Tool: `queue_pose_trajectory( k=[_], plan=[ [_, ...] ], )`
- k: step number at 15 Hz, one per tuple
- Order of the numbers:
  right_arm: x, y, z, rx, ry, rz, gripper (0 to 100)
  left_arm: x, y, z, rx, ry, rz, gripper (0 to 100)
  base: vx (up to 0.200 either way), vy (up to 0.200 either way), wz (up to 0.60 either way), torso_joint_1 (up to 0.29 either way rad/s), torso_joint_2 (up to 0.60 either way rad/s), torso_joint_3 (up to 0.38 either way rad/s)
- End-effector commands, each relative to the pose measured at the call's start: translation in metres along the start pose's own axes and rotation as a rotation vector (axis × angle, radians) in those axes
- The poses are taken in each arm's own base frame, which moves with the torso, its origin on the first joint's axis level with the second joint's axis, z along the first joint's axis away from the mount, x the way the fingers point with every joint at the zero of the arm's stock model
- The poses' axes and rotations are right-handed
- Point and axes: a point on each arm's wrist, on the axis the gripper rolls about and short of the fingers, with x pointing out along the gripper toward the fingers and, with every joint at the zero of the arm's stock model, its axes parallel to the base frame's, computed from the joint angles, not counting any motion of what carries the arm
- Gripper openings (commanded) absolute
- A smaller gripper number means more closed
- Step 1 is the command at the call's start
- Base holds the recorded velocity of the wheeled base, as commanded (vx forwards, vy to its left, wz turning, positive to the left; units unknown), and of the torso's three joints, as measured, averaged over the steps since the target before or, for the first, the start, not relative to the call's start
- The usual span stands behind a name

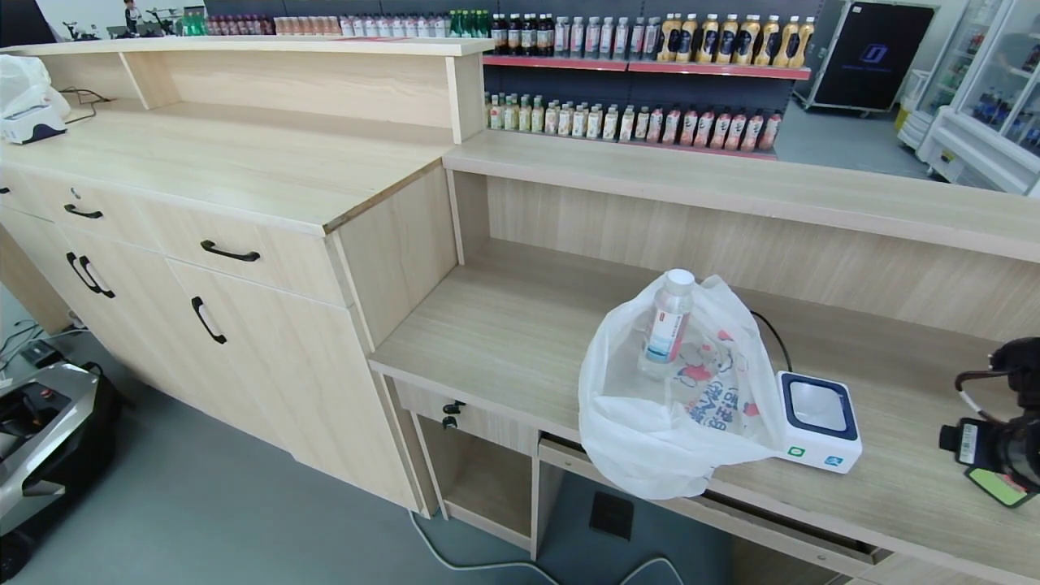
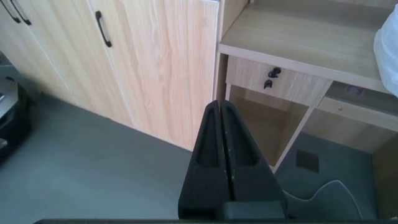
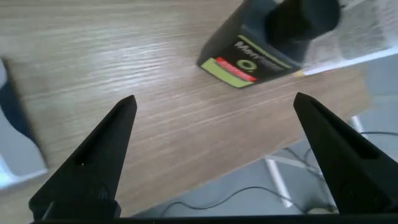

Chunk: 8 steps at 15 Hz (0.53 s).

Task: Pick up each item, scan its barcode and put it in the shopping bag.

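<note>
A white shopping bag (image 1: 650,439) stands open on the low wooden desk (image 1: 504,333), draping over its front edge. Inside it a clear bottle (image 1: 668,321) with a white cap stands upright. Right of the bag sits a white scanner (image 1: 821,418) with a dark blue frame. A dark item with a green and red label (image 3: 249,56) lies on the desk at the far right (image 1: 1001,487). My right gripper (image 3: 216,102) hovers open just above the desk, close to that item, with nothing between its fingers. Down low over the floor, my left gripper (image 2: 222,112) is shut and empty.
A taller counter with drawers and black handles (image 1: 230,252) stands to the left. The desk has a raised back wall (image 1: 731,252). A black cable (image 1: 772,333) runs behind the scanner. Shelves of bottles (image 1: 650,81) line the far side.
</note>
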Motion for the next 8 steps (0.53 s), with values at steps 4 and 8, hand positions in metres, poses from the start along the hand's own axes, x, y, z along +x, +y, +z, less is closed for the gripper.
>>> queue_pose_trajectory(
  k=[4, 8],
  plan=[
    [-0.011, -0.037, -0.001, -0.046, -0.006, -0.093, 100, 0.0, 0.0, 0.0, 0.0, 0.0, 0.002, 0, 0.0, 0.0, 0.0, 0.0, 0.0, 0.0],
    [0.018, -0.034, 0.004, -0.079, 0.001, -0.089, 100, 0.0, 0.0, 0.0, 0.0, 0.0, 0.002, 0, 0.0, 0.0, 0.0, 0.0, 0.0, 0.0]
  ],
)
